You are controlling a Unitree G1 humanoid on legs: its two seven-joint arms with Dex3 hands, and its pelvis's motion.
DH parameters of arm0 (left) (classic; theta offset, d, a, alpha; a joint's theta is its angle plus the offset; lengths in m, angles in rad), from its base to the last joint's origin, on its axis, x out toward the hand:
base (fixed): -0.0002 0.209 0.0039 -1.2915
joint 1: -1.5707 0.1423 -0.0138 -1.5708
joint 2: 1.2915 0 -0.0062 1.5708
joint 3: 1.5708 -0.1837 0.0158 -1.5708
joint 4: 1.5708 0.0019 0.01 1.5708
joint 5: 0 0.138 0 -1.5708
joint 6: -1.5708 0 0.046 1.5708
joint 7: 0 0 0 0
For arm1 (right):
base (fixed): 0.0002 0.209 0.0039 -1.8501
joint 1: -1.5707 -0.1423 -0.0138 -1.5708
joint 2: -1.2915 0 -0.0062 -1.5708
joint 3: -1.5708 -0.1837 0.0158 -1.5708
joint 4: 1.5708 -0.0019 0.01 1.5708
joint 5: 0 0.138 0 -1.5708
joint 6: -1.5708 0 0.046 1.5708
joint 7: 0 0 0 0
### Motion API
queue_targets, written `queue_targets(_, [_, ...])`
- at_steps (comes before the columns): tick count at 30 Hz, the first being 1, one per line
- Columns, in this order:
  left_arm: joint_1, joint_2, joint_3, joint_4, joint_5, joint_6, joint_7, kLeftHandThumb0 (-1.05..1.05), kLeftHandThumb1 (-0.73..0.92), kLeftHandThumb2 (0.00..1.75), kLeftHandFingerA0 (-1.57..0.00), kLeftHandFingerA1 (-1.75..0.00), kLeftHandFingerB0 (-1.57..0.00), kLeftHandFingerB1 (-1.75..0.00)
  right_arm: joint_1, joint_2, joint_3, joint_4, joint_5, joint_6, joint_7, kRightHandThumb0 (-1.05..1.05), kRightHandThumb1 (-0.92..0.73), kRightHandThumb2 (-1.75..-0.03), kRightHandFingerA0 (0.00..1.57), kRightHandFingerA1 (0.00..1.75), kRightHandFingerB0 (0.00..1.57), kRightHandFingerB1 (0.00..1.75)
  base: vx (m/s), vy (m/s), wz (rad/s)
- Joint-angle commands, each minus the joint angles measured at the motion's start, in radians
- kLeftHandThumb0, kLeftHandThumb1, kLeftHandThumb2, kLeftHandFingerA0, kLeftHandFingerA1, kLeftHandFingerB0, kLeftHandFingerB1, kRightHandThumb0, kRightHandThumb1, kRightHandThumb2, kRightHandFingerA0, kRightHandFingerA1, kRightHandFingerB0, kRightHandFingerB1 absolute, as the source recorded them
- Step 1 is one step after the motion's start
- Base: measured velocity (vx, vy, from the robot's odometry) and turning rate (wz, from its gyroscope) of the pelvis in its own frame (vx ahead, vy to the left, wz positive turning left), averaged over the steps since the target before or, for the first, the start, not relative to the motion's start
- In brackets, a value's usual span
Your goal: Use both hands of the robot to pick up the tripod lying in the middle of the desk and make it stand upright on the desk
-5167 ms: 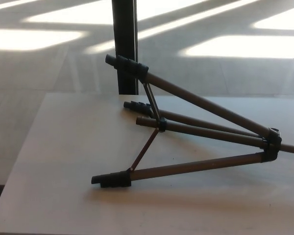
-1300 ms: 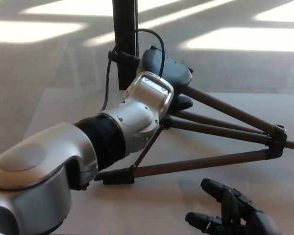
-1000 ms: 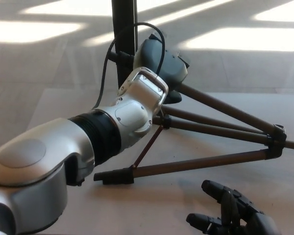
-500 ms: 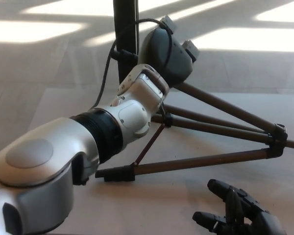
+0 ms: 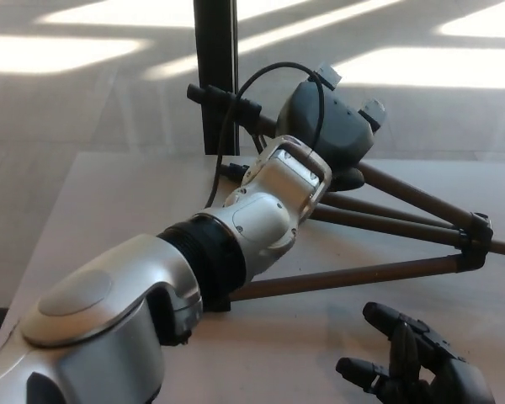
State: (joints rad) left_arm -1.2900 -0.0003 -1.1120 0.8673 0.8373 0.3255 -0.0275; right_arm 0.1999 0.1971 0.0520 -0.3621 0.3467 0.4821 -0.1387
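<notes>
This looks like a bare indoor test room or lab more than a home. A plain, pale desk with nothing decorative on it stands on a light tiled floor, its far edge running across the middle of the view. Bright bars of sunlight fall across the tiles, which suggests large windows nearby. A dark upright post rises just behind the far edge of the desk. No other furniture, shelving or household items show.
</notes>
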Motion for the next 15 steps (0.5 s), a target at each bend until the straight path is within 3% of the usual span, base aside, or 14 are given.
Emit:
queue_targets(1, [-0.081, -0.046, 0.242, 0.072, -0.246, 0.077, -0.555, -0.94, 0.53, 0.97, 0.0, -0.21, 0.0, 0.0, -0.004, 0.033, -0.008, 0.015, -0.017, -0.03, -0.028, -0.89, -0.78, -0.64, 0.56, 0.99, 0.59, 0.53, 0.0, 0.0, 0.0])
queue_targets(2, [-0.097, -0.033, 0.243, 0.084, -0.244, 0.065, -0.582, -0.88, 0.48, 0.97, 0.0, -0.25, 0.0, -0.01, 0.003, 0.032, 0.003, 0.013, -0.03, -0.03, -0.035, -0.84, -0.59, -1.07, 0.65, 0.94, 0.52, 0.6, 0.0, 0.0, 0.0])
queue_targets(3, [-0.104, -0.028, 0.247, 0.09, -0.24, 0.058, -0.596, -0.88, 0.48, 0.97, 0.0, -0.25, 0.0, -0.01, 0.006, 0.031, 0.008, 0.012, -0.035, -0.03, -0.038, -0.84, -0.59, -1.07, 0.65, 0.94, 0.52, 0.6, 0.0, 0.0, 0.0])
queue_targets(4, [-0.108, -0.015, 0.244, 0.084, -0.236, 0.048, -0.61, -1.03, 0.55, 0.6, 0.0, -0.03, 0.0, -0.03, 0.008, 0.032, 0.009, 0.011, -0.033, -0.028, -0.037, -0.84, -0.59, -1.07, 0.65, 0.95, 0.51, 0.6, 0.0, 0.0, 0.0])
queue_targets(5, [-0.11, 0.013, 0.208, 0.086, -0.186, 0.014, -0.593, -0.94, 0.48, 0.99, 0.0, -0.21, 0.0, -0.01, 0.015, 0.035, 0.013, 0.008, -0.031, -0.026, -0.038, -0.89, -0.78, -0.64, 0.57, 1.0, 0.58, 0.52, 0.0, 0.0, 0.0])
queue_targets(6, [-0.108, 0.027, 0.188, 0.086, -0.155, 0.003, -0.574, -0.92, 0.48, 0.96, 0.0, -0.22, 0.0, -0.04, 0.019, 0.035, 0.017, 0.005, -0.03, -0.026, -0.036, -0.88, -0.78, -0.64, 0.55, 0.99, 0.55, 0.51, 0.0, 0.0, 0.0])
queue_targets(7, [-0.098, 0.048, 0.156, 0.081, -0.108, -0.014, -0.538, -1.04, 0.43, 0.82, 0.0, -0.11, -0.03, -0.11, 0.024, 0.035, 0.024, 0.003, -0.026, -0.025, -0.029, -0.86, -0.59, -1.0, 0.56, 0.91, 0.52, 0.59, 0.0, 0.0, 0.0])
queue_targets(9, [-0.095, 0.053, 0.148, 0.08, -0.092, -0.023, -0.532, -1.04, 0.43, 0.82, 0.0, -0.11, -0.03, -0.11, 0.026, 0.035, 0.026, 0.002, -0.024, -0.024, -0.029, -0.86, -0.59, -1.0, 0.56, 0.91, 0.52, 0.59, 0.0, 0.0, 0.0])
queue_targets(10, [-0.093, 0.066, 0.102, 0.081, -0.04, -0.054, -0.508, -1.0, 0.55, 1.0, 0.0, -0.17, 0.0, -0.02, 0.031, 0.034, 0.027, -0.006, -0.022, -0.02, -0.03, -0.87, -0.78, -0.64, 0.53, 0.98, 0.54, 0.5, 0.0, 0.0, 0.0])
queue_targets(11, [-0.092, 0.067, 0.098, 0.081, -0.033, -0.058, -0.507, -1.0, 0.55, 1.0, 0.0, -0.17, 0.0, -0.02, 0.032, 0.034, 0.028, -0.007, -0.022, -0.019, -0.03, -0.87, -0.78, -0.64, 0.53, 0.98, 0.54, 0.5, 0.0, 0.0, 0.0])
queue_targets(12, [-0.076, 0.076, 0.043, 0.089, 0.029, -0.079, -0.452, -0.94, 0.59, 0.6, 0.0, -0.2, 0.0, -0.24, 0.03, 0.037, 0.029, -0.008, -0.024, -0.021, -0.035, -0.88, -0.78, -0.64, 0.53, 0.98, 0.54, 0.5, 0.0, 0.0, 0.0])
queue_targets(13, [-0.061, 0.095, -0.007, 0.088, 0.081, -0.12, -0.399, -0.89, 0.5, 0.97, -0.02, -0.24, -0.06, -0.11, 0.033, 0.036, 0.031, -0.008, -0.022, -0.033, -0.026, -0.85, -0.77, -0.64, 0.5, 0.98, 0.51, 0.49, 0.0, 0.0, 0.0])
queue_targets(14, [-0.056, 0.103, -0.028, 0.087, 0.099, -0.136, -0.38, -0.89, 0.5, 0.97, -0.02, -0.24, -0.06, -0.11, 0.034, 0.035, 0.031, -0.008, -0.021, -0.038, -0.023, -0.85, -0.77, -0.64, 0.5, 0.98, 0.51, 0.49, 0.0, 0.0, 0.0])
queue_targets(15, [-0.038, 0.107, -0.053, 0.083, 0.114, -0.139, -0.384, -1.05, 0.55, 0.7, 0.0, -0.31, 0.0, -0.27, 0.032, 0.04, 0.031, -0.012, -0.021, -0.036, -0.03, -0.85, -0.77, -0.63, 0.51, 0.98, 0.53, 0.5, 0.0, 0.0, 0.0])
